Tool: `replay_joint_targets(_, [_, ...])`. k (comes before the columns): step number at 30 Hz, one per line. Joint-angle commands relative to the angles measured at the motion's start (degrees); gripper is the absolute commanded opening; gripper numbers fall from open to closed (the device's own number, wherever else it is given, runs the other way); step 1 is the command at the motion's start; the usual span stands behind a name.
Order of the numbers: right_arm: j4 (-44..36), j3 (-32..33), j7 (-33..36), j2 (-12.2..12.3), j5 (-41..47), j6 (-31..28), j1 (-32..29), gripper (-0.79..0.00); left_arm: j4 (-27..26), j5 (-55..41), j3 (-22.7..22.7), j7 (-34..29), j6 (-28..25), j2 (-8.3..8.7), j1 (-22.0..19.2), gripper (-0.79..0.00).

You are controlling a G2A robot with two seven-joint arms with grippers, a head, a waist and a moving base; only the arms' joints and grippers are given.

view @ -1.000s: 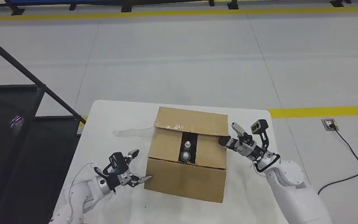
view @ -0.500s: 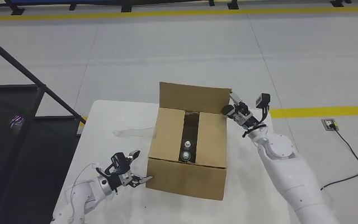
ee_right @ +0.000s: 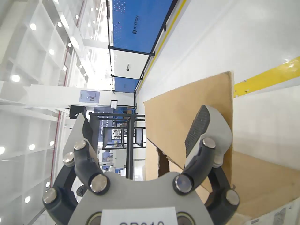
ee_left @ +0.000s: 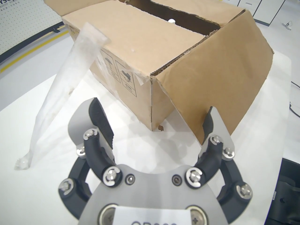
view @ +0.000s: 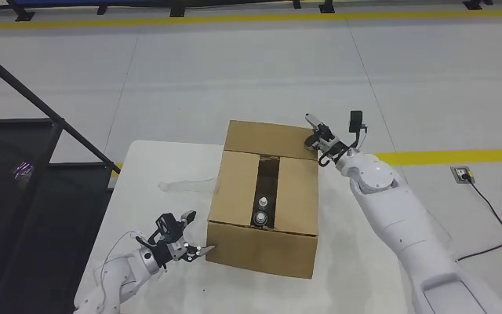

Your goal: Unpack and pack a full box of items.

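Brown corrugated cardboard box (view: 263, 228) in the middle of the white table (view: 149, 180), long sides running away from the robot. 2 long top flaps folded down but not meeting, leaving a dark slot along the box's length. Down in that slot, the white caps of 2 bottles (view: 263, 202). Far short flap (view: 271, 137) raised off the top, seemingly tipped outward. Strip of clear peeled tape (ee_left: 70, 83) hanging off the left side of the box down to the table.

Right pincer (view: 318, 135) at the far right corner of the box, spread wide, holding nothing, 1 ribbed pad (ee_right: 199, 125) just beside the edge of the raised flap; contact not clear enough to call. Left pincer (view: 201, 231) low over the table just off the near left corner, also spread and empty, pointed at that corner, near the cardboard but apart from it.

Judged as early unpacking: lid partly open, contents untouched. Coming move likely turning on the 2 long flaps, hinged along the left and right sides, free edges facing the slot, long axis parallel to it. Left flap nearer the left pincer, lying up and inward from it. Right flap nearer the right pincer, lying back toward the robot from it. Probably best taken at the slot edge and swung outward, away from the bottles.
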Motion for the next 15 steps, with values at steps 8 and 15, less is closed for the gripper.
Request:
replay_joint_targets(8, [9.0,-0.9,1.5,-2.7,0.7,0.5,3.2,0.000,0.2,-0.1,0.7,0.3,0.9,0.15,0.1,0.000])
replay_joint_targets(15, [6.6,2.3,6.7,-2.5,5.5,-12.0,2.3,0.000,-1.3,-1.3,-0.7,2.6,0.8,0.59,1.8,0.000])
